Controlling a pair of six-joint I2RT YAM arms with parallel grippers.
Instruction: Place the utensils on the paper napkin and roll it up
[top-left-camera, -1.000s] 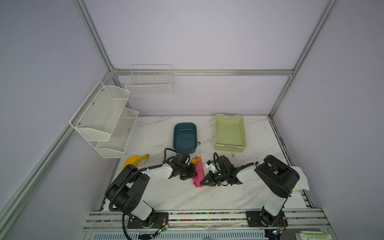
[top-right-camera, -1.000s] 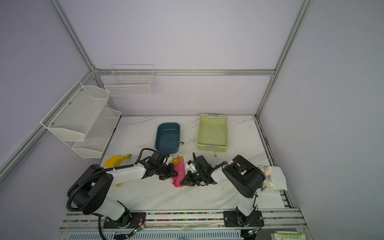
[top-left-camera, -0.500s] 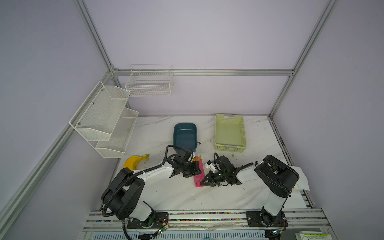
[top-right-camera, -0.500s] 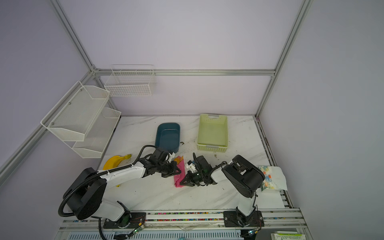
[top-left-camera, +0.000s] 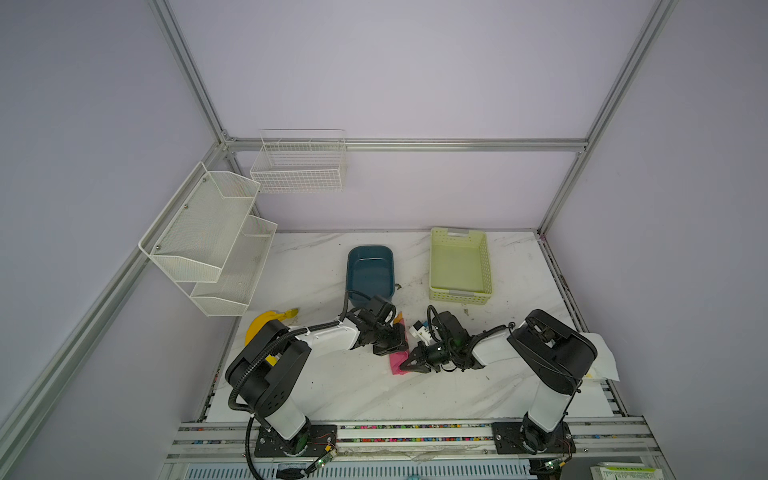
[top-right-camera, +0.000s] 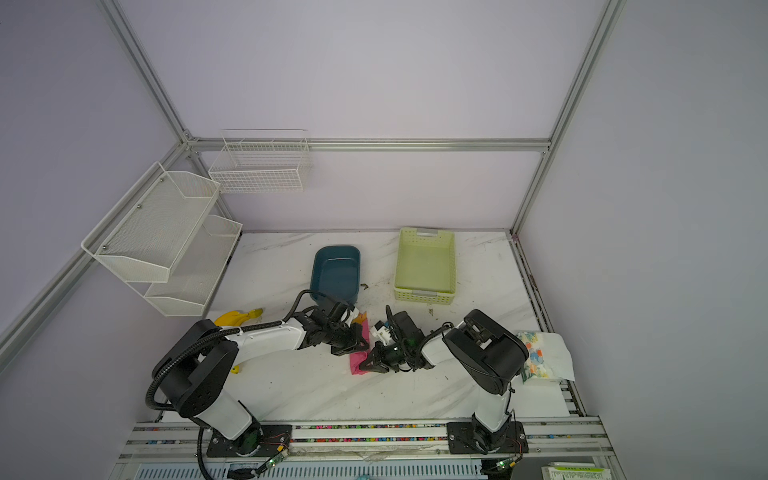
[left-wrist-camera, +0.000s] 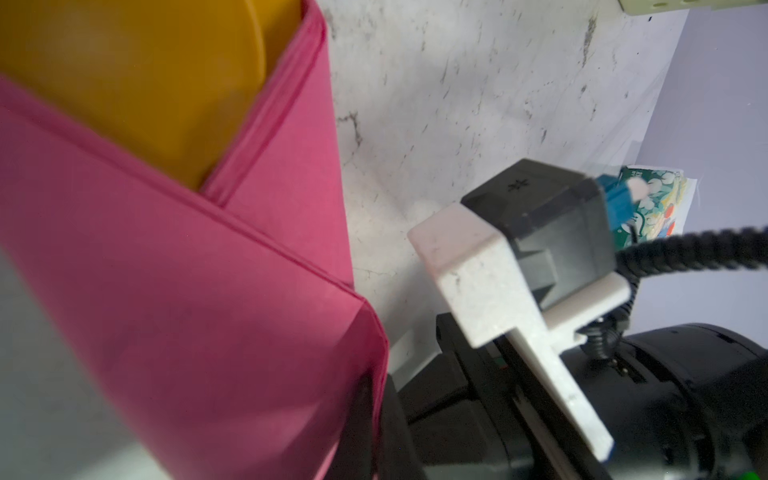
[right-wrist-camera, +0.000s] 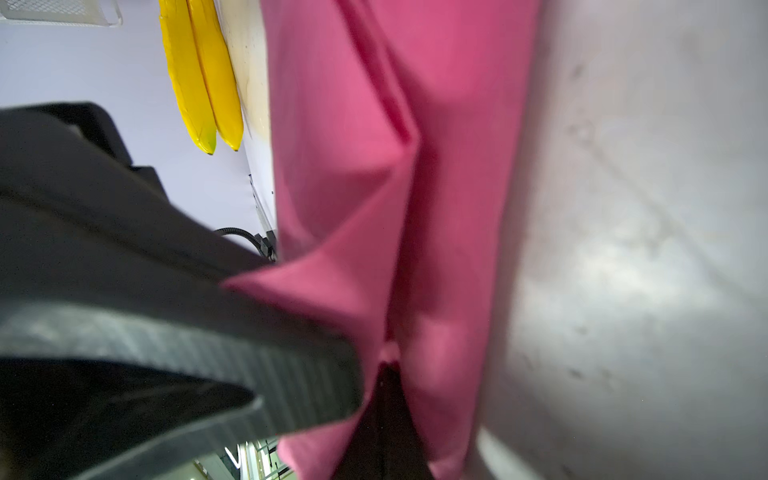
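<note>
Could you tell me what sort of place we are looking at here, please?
Probably a robotics lab test cell, not a home: an aluminium frame encloses plain lilac walls, and the left arm and right arm are bolted to a slotted rail along the front edge of a marble-look table.

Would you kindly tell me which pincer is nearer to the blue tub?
Left. The left pincer sits just in front of the blue tub, over the far end of the paper napkin; the right pincer is farther forward, at its near end.
</note>
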